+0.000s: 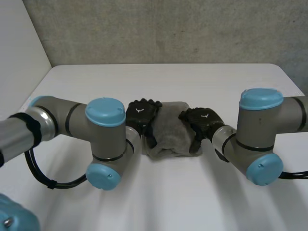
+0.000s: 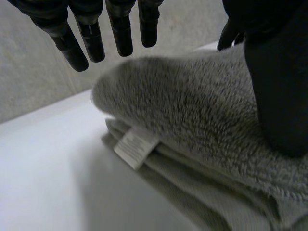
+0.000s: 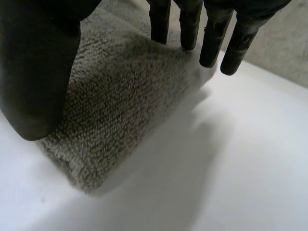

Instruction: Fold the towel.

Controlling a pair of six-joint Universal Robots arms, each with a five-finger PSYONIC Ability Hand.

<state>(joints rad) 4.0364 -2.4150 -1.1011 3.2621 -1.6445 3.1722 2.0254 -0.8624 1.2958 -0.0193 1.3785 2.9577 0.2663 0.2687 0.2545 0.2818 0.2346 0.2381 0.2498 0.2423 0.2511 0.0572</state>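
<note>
Just white table (image 1: 168,192), grey wall (image 1: 168,29), towel (image 1: 169,134).

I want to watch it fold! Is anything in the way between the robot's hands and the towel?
Nothing visible. The left hand and the right hand sit at opposite sides of the towel, fingers straight.

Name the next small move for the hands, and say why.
Probably lift both hands clear: the towel already lies folded in layers, and the left hand and right hand sit open at its sides, gripping nothing.
</note>
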